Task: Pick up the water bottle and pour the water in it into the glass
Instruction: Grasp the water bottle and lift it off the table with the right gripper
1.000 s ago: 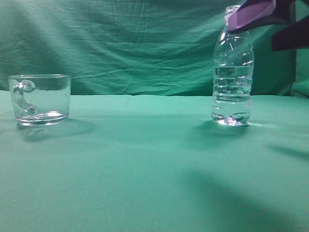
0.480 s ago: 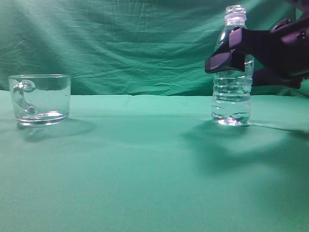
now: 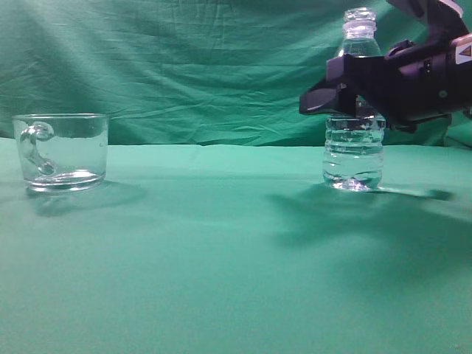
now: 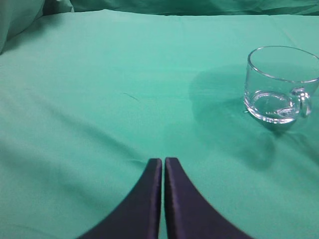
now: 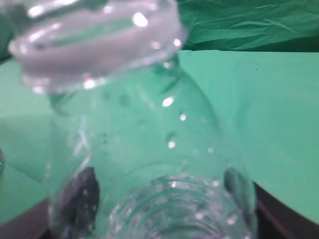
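Observation:
The water bottle point(image 3: 354, 158) stands upright and capless on the green cloth at the right, and the water point(image 3: 354, 136) fills its lower part. My right gripper point(image 3: 324, 99) is open and straddles the bottle's upper body from the right. In the right wrist view the bottle point(image 5: 139, 124) fills the frame, with one finger of the right gripper point(image 5: 159, 199) on each side. The glass point(image 3: 63, 151) stands empty at the far left, handle toward the camera. My left gripper point(image 4: 163, 160) is shut and empty, hovering to the near left of the glass point(image 4: 279, 84).
A green cloth point(image 3: 221, 258) covers the table, and a wrinkled green backdrop point(image 3: 184, 66) hangs behind it. Open cloth lies between the glass and the bottle.
My right gripper has come down from above the bottle's neck and pushed left, so its fingers now straddle the bottle's upper body. The bottle and glass have not moved.

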Tool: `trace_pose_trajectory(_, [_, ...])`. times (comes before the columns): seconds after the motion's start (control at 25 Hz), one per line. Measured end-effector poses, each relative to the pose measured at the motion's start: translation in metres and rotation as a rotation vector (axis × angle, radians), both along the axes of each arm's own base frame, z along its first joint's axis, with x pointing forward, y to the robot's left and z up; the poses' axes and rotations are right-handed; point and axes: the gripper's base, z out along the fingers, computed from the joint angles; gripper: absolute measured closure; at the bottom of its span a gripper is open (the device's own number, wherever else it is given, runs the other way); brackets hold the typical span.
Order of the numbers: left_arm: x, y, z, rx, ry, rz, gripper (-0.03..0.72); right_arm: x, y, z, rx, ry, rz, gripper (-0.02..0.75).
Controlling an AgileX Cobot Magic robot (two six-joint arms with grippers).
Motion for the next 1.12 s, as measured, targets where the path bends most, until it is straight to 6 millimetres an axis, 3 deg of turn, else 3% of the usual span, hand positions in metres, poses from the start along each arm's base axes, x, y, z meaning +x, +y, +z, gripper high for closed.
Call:
trace_pose_trajectory(0.12, [0.0,0.0,0.0,0.0,0.0,0.0,0.688,0.0,0.0,0.0,-0.004,-0.001,0.002,0.318])
trace_pose_trajectory(0.16, [0.0,0.0,0.0,0.0,0.0,0.0,0.688,0.0,0.0,0.0,-0.005,-0.001,0.004,0.306])
trace_pose_trajectory(0.24, [0.0,0.0,0.0,0.0,0.0,0.0,0.688,0.0,0.0,-0.001,-0.008,0.002,0.005,0.379])
trace_pose_trajectory(0.28, [0.0,0.0,0.0,0.0,0.0,0.0,0.688,0.0,0.0,-0.001,-0.01,0.003,0.007,0.363])
trace_pose_trajectory(0.32, [0.0,0.0,0.0,0.0,0.0,0.0,0.688,-0.001,0.0,-0.001,-0.013,0.006,0.008,0.42])
trace_pose_trajectory(0.68, [0.0,0.0,0.0,0.0,0.0,0.0,0.688,-0.001,0.001,0.003,-0.015,-0.003,0.021,0.422])
trace_pose_trajectory(0.8, [0.0,0.0,0.0,0.0,0.0,0.0,0.688,-0.003,0.002,0.02,-0.016,-0.049,0.041,0.422])
trace_pose_trajectory(0.92, [0.0,0.0,0.0,0.0,0.0,0.0,0.688,0.002,0.008,0.051,-0.046,-0.085,0.099,0.422])
trace_pose_trajectory(1.12, [0.0,0.0,0.0,0.0,0.0,0.0,0.688,0.016,0.032,0.095,-0.151,-0.068,0.165,0.422])
